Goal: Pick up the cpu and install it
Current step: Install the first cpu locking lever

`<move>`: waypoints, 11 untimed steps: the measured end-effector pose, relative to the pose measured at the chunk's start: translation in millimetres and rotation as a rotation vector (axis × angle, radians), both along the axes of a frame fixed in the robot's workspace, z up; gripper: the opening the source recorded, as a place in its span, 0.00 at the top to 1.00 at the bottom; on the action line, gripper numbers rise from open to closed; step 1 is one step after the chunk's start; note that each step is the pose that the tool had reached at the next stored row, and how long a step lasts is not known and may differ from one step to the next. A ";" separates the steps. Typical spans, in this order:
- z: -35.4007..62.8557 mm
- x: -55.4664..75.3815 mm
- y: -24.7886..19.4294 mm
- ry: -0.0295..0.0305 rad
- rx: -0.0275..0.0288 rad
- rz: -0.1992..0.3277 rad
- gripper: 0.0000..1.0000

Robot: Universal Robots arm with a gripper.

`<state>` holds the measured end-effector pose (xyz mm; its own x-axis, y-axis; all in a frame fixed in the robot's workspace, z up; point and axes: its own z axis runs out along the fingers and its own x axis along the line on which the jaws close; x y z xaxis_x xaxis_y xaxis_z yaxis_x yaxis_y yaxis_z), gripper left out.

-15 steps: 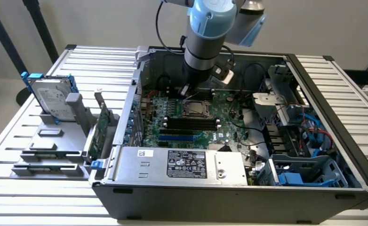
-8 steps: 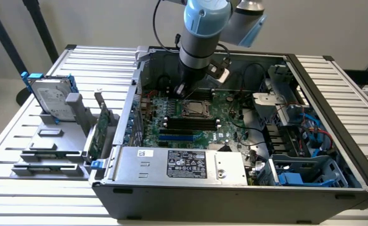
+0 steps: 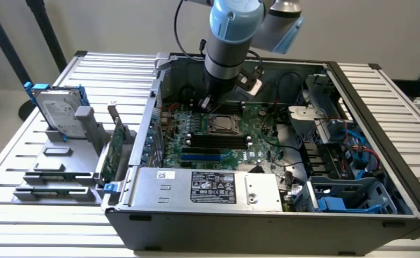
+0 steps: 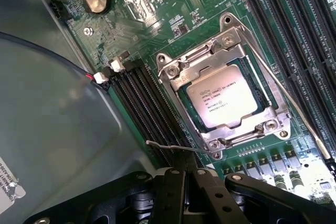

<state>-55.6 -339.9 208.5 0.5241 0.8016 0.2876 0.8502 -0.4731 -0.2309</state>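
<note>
The computer case (image 3: 267, 215) is entered from above by the arm. The green board (image 4: 184, 14) lies below the gripper (image 4: 185, 182), whose jaws are closed on nothing. The cpu (image 4: 222, 99) is seated in the socket frame (image 4: 173, 72) just ahead; the retention lever (image 4: 168, 146) beside the fingertips could be snagged, and the board strained.

I see the cpu (image 4: 222, 99) with a dull, brushed silver metal top, framed by a shinier bare-metal socket frame (image 4: 273, 109). The motherboard (image 4: 136, 22) looks like glossy green laminate. My gripper (image 4: 185, 184) is matt black, its links smooth. The counter (image 3: 23, 150) is ribbed, satin aluminium; the computer case (image 3: 267, 228) is dark matt metal.
</note>
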 end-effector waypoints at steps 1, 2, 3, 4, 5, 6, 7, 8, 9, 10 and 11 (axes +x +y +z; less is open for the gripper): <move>0.0 0.0 -0.2 0.0000 0.0000 0.000 0.89; 0.0 0.0 -0.5 0.0000 -0.0003 0.000 0.89; 0.0 0.0 -0.6 0.0000 -0.0007 0.000 0.89; 0.0 0.0 -0.6 0.0000 -0.0011 0.000 0.89; 0.0 0.0 -0.7 0.0001 -0.0017 0.000 0.89; -0.1 0.0 -0.7 0.0000 -0.0022 0.000 0.89; -0.2 0.1 -0.7 -0.0001 -0.0030 0.000 0.89; -0.3 0.4 -0.6 0.0000 -0.0039 0.000 0.89; -0.5 0.7 -0.6 0.0000 -0.0046 0.000 0.89; -0.7 1.0 -0.6 0.0000 -0.0056 0.000 0.89; -0.9 1.3 -0.6 0.0000 -0.0067 0.000 0.89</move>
<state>-54.3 -340.6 207.7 0.5244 0.8033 0.2822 0.8500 -0.4749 -0.2277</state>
